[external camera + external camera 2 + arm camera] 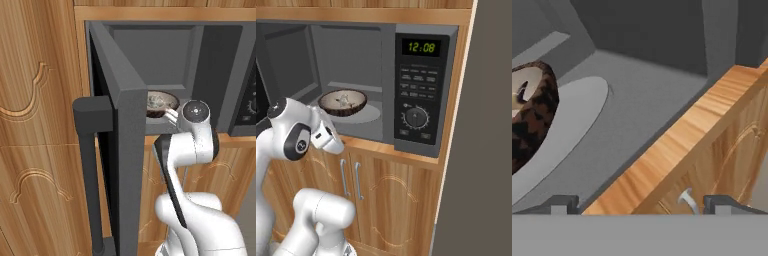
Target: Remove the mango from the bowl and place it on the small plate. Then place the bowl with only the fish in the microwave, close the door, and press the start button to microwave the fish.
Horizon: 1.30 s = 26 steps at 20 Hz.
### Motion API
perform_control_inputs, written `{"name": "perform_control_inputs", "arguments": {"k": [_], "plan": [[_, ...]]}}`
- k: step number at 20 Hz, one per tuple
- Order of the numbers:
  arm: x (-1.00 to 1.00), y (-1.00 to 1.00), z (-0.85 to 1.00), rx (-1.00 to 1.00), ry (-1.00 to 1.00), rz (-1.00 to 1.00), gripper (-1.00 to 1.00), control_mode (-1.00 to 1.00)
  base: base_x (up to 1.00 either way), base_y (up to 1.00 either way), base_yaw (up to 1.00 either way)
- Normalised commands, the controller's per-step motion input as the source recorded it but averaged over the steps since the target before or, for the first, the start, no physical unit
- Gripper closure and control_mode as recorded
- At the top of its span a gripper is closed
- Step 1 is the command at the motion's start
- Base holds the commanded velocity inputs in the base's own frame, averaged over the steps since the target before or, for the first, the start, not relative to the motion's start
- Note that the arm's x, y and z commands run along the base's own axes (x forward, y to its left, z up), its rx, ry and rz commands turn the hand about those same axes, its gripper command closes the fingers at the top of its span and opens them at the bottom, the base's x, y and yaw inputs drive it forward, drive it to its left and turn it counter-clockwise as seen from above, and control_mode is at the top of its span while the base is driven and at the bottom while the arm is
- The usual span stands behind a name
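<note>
Bowl: the dark brown bowl (343, 102) sits on the pale round turntable (370, 113) inside the microwave (421, 85), with the pale fish (344, 101) lying in it.
Door: the door (122, 150) stands wide open, its long bar handle (89, 165) facing outward.
Gripper: the gripper (641, 205) hangs at the microwave's front edge above the wooden ledge (677, 145); its fingertips (561, 204) are spread apart and hold nothing.
Bowl relative to fingers: apart from them, off to one side and deeper inside.
</note>
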Motion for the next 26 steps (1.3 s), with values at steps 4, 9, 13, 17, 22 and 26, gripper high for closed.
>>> {"name": "perform_control_inputs", "arguments": {"k": [4,9,13,17,22,26], "plan": [[0.13,-0.29,0.19,-0.37,0.00,-0.12,-1.00,-1.00,0.00,0.00,0.00],[0.00,-0.43,0.20,-0.42,0.00,-0.16,-1.00,-1.00,0.00,0.00,0.00],[0.00,-0.38,0.03,-0.43,-0.03,-0.21,-1.00,-1.00,0.00,0.00,0.00],[-0.04,-0.45,0.10,-0.40,-0.12,-0.09,-1.00,-1.00,0.00,0.00,0.00],[-0.24,-0.09,0.02,-0.36,-0.06,-0.04,-1.00,-1.00,0.00,0.00,0.00],[-0.21,-0.01,0.00,-0.35,-0.01,-0.05,-1.00,-1.00,0.00,0.00,0.00]]}}
